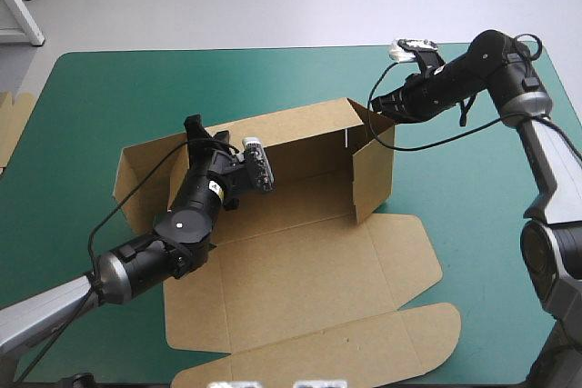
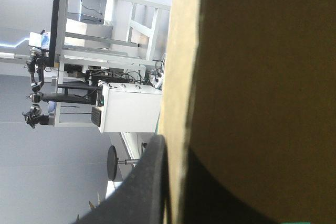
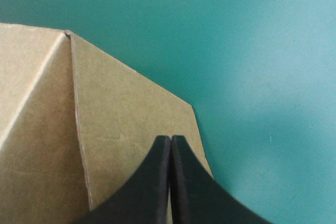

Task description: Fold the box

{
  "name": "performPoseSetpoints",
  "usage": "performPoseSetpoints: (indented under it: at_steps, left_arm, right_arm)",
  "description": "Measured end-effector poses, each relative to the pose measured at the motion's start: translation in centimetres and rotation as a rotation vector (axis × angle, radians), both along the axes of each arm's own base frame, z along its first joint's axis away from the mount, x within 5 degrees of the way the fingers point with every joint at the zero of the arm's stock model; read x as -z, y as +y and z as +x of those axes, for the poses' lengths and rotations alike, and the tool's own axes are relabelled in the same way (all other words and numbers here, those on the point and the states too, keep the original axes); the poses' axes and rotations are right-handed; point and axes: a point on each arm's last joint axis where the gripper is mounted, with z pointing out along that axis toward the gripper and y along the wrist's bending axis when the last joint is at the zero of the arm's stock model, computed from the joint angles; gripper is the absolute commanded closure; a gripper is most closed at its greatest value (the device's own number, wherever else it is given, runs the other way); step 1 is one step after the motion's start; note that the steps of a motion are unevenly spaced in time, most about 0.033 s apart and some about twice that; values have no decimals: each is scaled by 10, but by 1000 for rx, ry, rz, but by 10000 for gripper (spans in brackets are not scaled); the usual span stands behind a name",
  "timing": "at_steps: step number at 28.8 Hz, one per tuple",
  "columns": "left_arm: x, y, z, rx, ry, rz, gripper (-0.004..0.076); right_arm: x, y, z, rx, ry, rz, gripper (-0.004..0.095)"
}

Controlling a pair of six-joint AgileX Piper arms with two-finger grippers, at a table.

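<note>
Partly raised, the box [image 1: 309,261] stands with left claw [image 1: 194,126] pinching its wall, right claw [image 1: 375,104] pressed together.

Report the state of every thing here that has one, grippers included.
box: partly folded, back and end walls raised, lid lying flat.
left gripper: shut on the box's raised wall, near its left end.
right gripper: shut, holding nothing, at the box's right end wall.
spare board: lying flat, apart from the box.
</note>
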Motion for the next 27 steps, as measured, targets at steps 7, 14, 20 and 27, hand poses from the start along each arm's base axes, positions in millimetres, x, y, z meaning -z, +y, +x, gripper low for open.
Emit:
performPoseSetpoints:
  at_steps: [7,14,20,27]
  left_arm:
    - [0,0,0,0,0,0,734]
    - [0,0,0,0,0,0,734]
    - [0,0,0,0,0,0,734]
    - [0,0,0,0,0,0,734]
  right_arm:
    - [19,-1,-15,-10,24,4,924]
    - [16,1,-44,-46,-110,70,924]
    - [28,1,-64,-80,-163,101,925]
    - [33,3,-73,-150,-190,115,832]
